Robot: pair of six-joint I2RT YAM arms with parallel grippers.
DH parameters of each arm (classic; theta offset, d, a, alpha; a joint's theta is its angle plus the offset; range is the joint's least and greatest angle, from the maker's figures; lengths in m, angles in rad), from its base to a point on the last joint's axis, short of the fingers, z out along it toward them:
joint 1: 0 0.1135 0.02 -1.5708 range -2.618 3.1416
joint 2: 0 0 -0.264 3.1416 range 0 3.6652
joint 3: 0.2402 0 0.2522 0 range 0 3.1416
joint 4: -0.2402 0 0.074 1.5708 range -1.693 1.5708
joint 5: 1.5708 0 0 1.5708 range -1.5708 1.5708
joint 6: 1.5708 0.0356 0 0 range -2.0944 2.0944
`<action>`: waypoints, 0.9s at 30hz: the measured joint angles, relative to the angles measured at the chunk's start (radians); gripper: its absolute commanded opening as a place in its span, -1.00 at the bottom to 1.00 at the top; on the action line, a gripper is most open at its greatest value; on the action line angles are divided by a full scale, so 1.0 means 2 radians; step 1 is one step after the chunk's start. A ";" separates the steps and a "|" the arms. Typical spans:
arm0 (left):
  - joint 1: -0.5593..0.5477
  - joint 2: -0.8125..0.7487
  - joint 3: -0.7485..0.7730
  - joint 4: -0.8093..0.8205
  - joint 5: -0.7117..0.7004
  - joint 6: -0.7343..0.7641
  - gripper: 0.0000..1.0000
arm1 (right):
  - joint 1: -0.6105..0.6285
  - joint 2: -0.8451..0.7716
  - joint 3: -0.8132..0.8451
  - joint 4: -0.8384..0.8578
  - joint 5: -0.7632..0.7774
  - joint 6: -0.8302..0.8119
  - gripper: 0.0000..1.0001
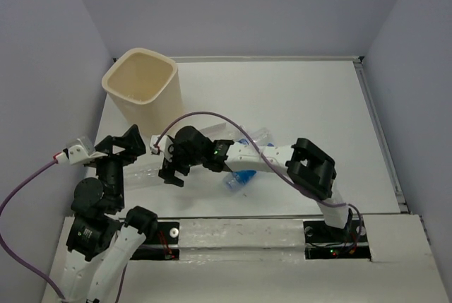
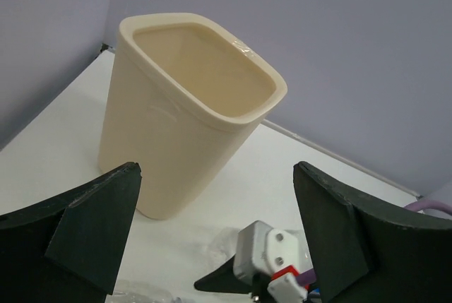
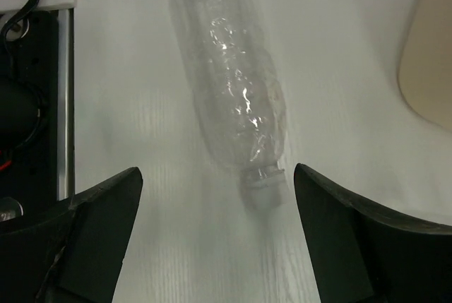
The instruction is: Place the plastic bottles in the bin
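Observation:
The cream-beige bin [image 1: 145,84] stands at the back left and fills part of the left wrist view [image 2: 191,98]. An unlabelled clear bottle [image 3: 229,70] lies flat on the table, its cap [image 3: 265,179] pointing toward my right gripper [image 3: 217,176], which is open and hovers above the cap end, not touching. In the top view that bottle [image 1: 143,173] lies just left of the right gripper [image 1: 166,163]. My left gripper [image 1: 129,140] is open and empty, raised beside the bin and facing it [image 2: 217,176]. A blue-labelled bottle [image 1: 240,179] and another clear bottle [image 1: 258,135] lie under the right arm.
The white table [image 1: 296,119] is enclosed by grey walls. The right arm's forearm [image 1: 261,158] stretches left across the table's middle. A purple cable [image 1: 205,114] loops above it. The right wrist's white camera block [image 2: 272,257] shows between the left fingers.

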 measured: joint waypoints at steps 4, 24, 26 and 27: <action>0.000 0.000 0.000 0.000 -0.007 -0.001 0.98 | 0.010 0.053 0.057 -0.007 -0.016 -0.022 0.91; 0.011 0.002 -0.003 0.010 0.006 0.000 0.98 | 0.010 0.216 0.223 -0.069 -0.015 -0.067 0.24; 0.017 0.002 -0.004 0.013 0.011 0.000 0.98 | 0.011 0.215 0.223 -0.060 -0.015 -0.063 -0.02; 0.021 0.002 -0.004 0.013 0.012 0.000 0.98 | 0.011 0.211 0.214 -0.047 -0.015 -0.060 -0.13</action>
